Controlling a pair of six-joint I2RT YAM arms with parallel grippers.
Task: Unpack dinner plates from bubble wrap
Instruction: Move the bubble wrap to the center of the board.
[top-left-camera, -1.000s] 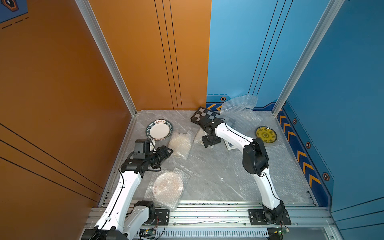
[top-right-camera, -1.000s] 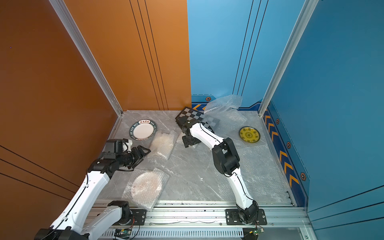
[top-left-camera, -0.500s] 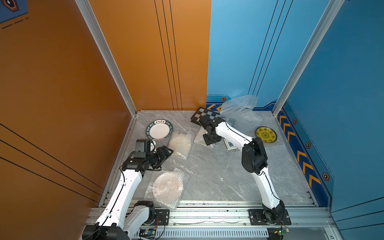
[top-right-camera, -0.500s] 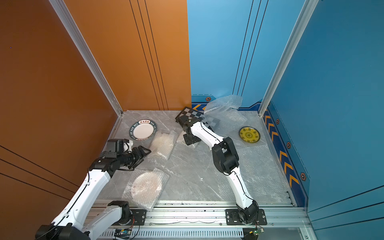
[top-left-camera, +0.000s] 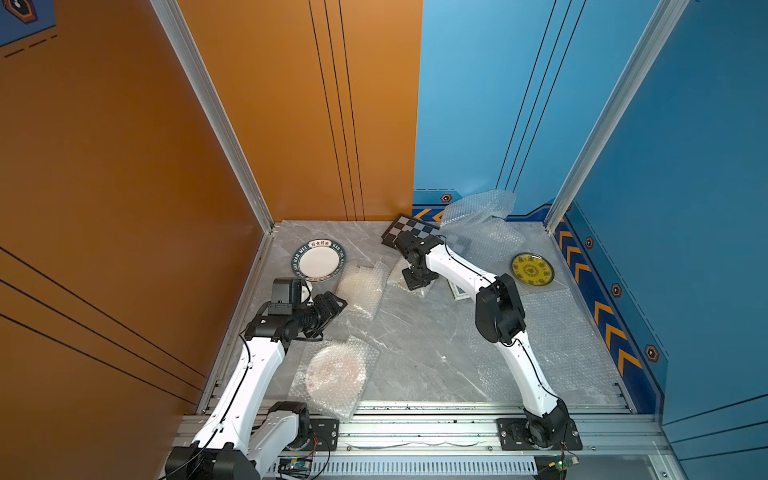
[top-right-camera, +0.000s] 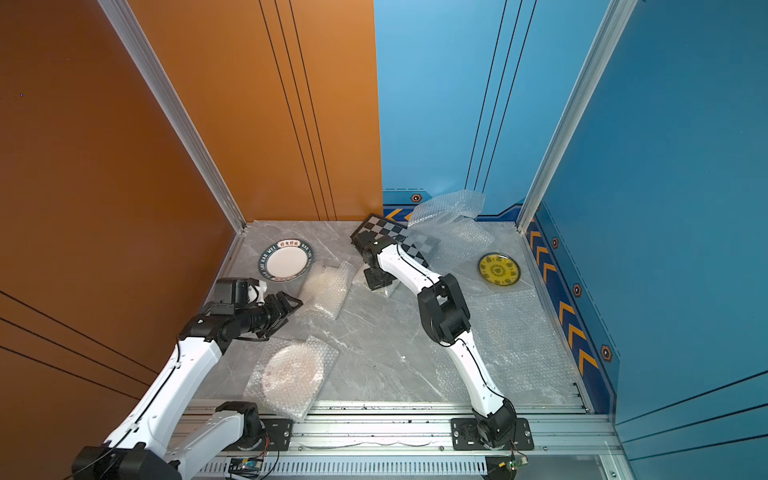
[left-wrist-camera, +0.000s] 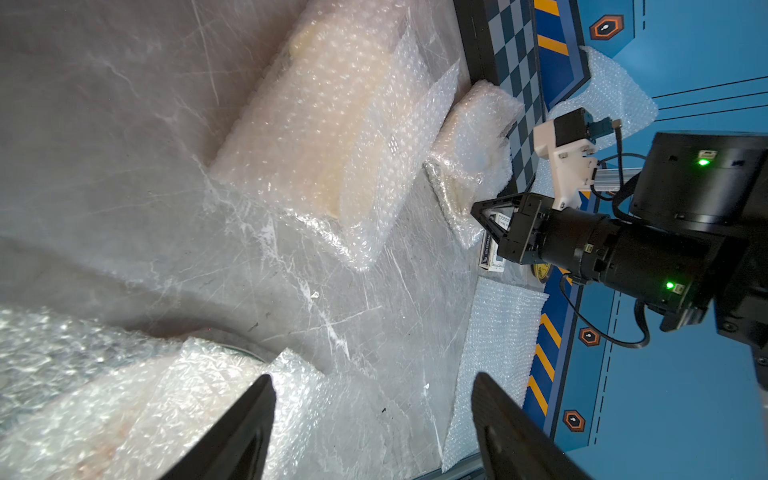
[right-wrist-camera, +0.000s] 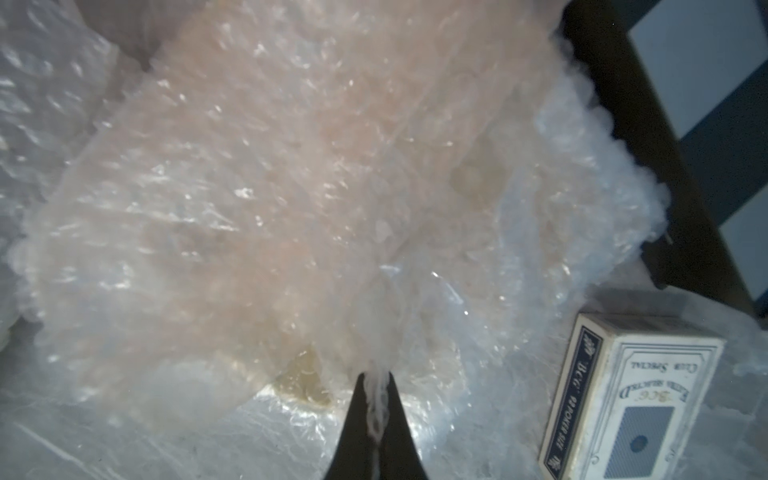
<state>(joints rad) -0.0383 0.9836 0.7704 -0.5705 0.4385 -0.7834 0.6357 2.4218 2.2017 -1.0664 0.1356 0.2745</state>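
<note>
My right gripper (right-wrist-camera: 376, 376) is shut on a pinched fold of the bubble wrap (right-wrist-camera: 291, 187) around a small bundle, with a cream patch showing through it. In both top views it (top-left-camera: 417, 282) points down beside the checkerboard. My left gripper (left-wrist-camera: 372, 378) hangs open and empty above the table, near a wrapped round plate (top-left-camera: 336, 372) at the front. A thicker wrapped bundle (top-left-camera: 360, 286) lies just past the left gripper (top-left-camera: 338, 305). Two bare dinner plates lie out: a white one with a green-lettered rim (top-left-camera: 319, 259) and a yellow one (top-left-camera: 532, 270).
A black-and-grey checkerboard (top-left-camera: 409, 230) lies at the back wall, with crumpled loose bubble wrap (top-left-camera: 478, 216) behind it. A small white card box (right-wrist-camera: 623, 399) lies right beside the held bundle. A flat sheet of wrap (top-left-camera: 552, 332) covers the right side of the table.
The right gripper has shut on the fold of bubble wrap after shifting slightly towards the back. The left arm has not moved.
</note>
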